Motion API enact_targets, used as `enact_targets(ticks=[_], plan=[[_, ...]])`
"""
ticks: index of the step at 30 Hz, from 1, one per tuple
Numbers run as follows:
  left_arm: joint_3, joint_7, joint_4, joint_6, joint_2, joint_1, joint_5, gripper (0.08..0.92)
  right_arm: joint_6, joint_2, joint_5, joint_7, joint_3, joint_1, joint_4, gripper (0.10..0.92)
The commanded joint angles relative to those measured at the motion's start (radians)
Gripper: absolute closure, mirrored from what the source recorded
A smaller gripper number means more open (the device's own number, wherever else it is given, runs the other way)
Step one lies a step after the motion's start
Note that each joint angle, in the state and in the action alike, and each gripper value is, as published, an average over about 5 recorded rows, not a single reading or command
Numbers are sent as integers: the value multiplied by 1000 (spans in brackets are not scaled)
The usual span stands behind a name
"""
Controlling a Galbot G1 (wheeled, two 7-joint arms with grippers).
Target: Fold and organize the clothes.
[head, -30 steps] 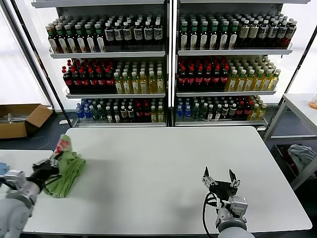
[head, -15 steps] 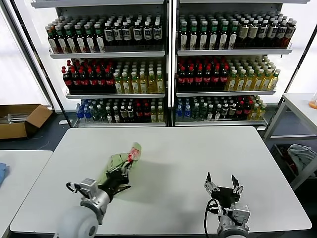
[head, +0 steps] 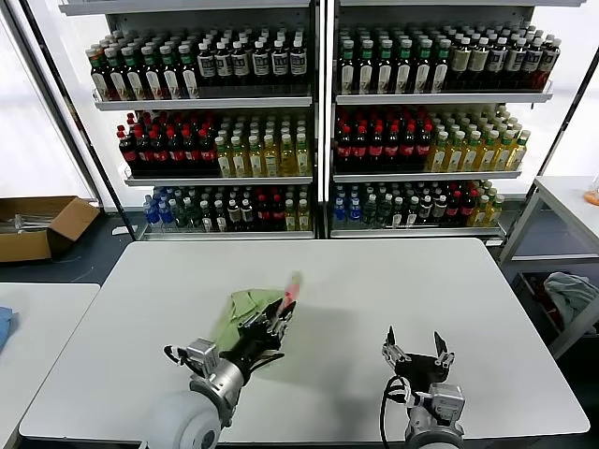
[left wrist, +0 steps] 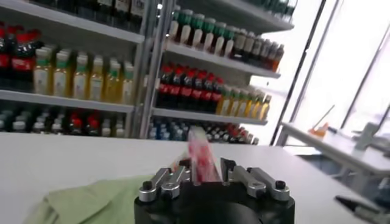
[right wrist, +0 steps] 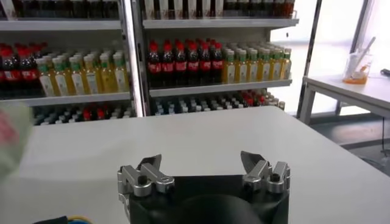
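Observation:
A light green polo shirt [head: 245,313] lies bunched on the white table [head: 374,281], left of centre. My left gripper [head: 277,321] is opening on a fold of it, and the red-and-white print [head: 293,286] sticks up past the fingers. In the left wrist view the print [left wrist: 201,159] stands between the parting jaws of the left gripper [left wrist: 204,176], with green cloth [left wrist: 91,201] trailing behind. My right gripper [head: 413,349] is open and empty above the table's front right; in the right wrist view the right gripper [right wrist: 201,164] has its jaws spread wide.
Shelves of bottled drinks [head: 318,122] stand behind the table. A second white table [head: 37,309] is at the left, a cardboard box [head: 37,224] on the floor beyond it. Another table [head: 571,201] and a bin of cloth [head: 566,295] are at the right.
My left gripper has carried the shirt from the table's left edge rightward to left of centre. The right gripper has stayed open at the front right.

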Motion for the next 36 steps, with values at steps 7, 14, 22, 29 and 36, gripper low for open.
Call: enact_targets(ticks=[7,14,22,29,36], plan=[[-1,-78,-18,-54,-40,-10,-68,434,-61,-11,225,17,-5,28,-9,203],[-133,-145,-9,-28,18,15,71,238,-87,-60,522,33,-75,155,-84,203],[-233,-154,-33,-30,45,79,86,178,-88,-33,591,103,-179,255,-189,203],[-256,-152,-38,-27,47,105,90,177,-88,-9,553,139,-241,276,-226,203],[-252,-151,-30,-22,46,111,96,177,-87,-5,514,145,-263,275,-249,243]])
